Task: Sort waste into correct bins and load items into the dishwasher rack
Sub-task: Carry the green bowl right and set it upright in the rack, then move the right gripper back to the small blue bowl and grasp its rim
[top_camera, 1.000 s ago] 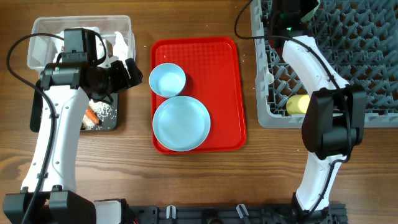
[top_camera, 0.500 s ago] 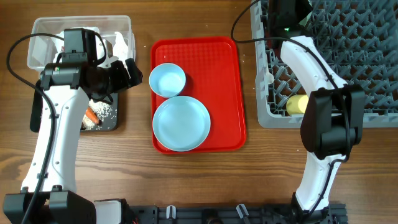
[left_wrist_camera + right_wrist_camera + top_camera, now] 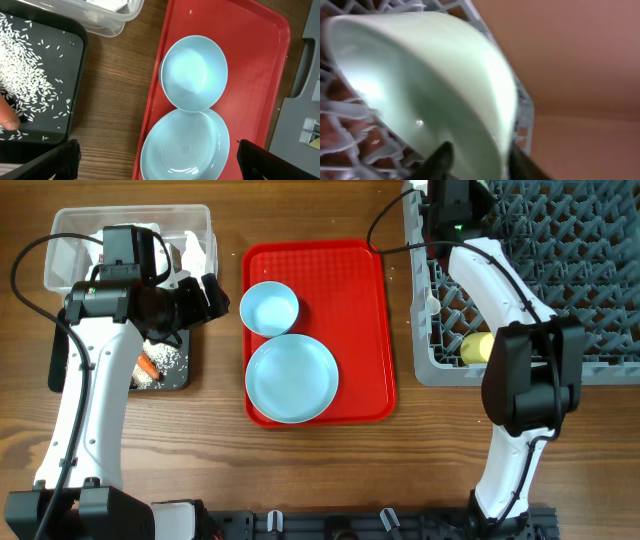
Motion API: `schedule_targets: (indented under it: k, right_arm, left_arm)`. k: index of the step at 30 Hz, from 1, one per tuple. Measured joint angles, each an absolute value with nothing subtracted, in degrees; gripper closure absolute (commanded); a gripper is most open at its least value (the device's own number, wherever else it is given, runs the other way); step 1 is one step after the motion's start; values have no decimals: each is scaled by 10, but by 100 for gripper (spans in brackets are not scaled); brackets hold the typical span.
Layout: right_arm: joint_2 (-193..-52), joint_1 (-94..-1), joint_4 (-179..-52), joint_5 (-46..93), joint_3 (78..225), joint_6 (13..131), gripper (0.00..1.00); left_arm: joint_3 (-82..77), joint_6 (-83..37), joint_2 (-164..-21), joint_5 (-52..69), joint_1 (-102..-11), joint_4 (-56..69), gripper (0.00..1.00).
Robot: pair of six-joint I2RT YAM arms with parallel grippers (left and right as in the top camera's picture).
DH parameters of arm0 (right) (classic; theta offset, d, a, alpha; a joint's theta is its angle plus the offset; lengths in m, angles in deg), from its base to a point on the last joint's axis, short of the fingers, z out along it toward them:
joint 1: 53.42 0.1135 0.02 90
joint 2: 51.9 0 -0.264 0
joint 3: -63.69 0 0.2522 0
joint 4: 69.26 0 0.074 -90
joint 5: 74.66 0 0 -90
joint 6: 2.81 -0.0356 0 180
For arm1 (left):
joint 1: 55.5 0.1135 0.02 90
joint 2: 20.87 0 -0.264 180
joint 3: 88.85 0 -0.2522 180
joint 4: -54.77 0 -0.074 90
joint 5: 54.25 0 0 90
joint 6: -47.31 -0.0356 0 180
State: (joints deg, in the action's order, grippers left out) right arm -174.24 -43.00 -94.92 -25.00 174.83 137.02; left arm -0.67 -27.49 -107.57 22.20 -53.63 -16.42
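Note:
My left gripper (image 3: 196,298) is open and empty, hovering between the black tray (image 3: 178,376) and the red tray; in the left wrist view its fingers (image 3: 159,161) straddle the light blue plate (image 3: 185,147). The light blue bowl (image 3: 269,308) and the plate (image 3: 291,377) sit on the red tray. My right gripper (image 3: 450,202) is at the far left corner of the grey dishwasher rack (image 3: 580,280). Its fingers (image 3: 480,162) are opening at the rim of the mint green bowl (image 3: 420,75), which stands tilted on the rack's grid. A yellow cup (image 3: 479,347) lies in the rack.
The flat red tray (image 3: 360,300) lies mid-table. The clear tub (image 3: 70,230) at the far left holds white napkins (image 3: 193,248). The black tray holds rice (image 3: 165,358) and a carrot (image 3: 148,367). My left arm lies over both bins.
My right gripper has shifted slightly left at the rack's far corner. The left arm has not moved.

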Motion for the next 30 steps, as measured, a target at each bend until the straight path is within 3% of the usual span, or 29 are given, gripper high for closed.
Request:
schedule_targets:
  k: [4,17,30]
  right_arm:
    - [-1743,-413,-951,-240,1748,1366,32]
    - [-1744,-372,-1003,-230,1748,1333,23]
    - [-1742,-368,-1029,-221,1748,1276,2]
  left_arm:
    - [-7,-275,-1076,222,-536,-164,0]
    - [-7,-275,-1076,222,-536,-164,0]
    - [-7,-275,-1076,222,-536,-164,0]
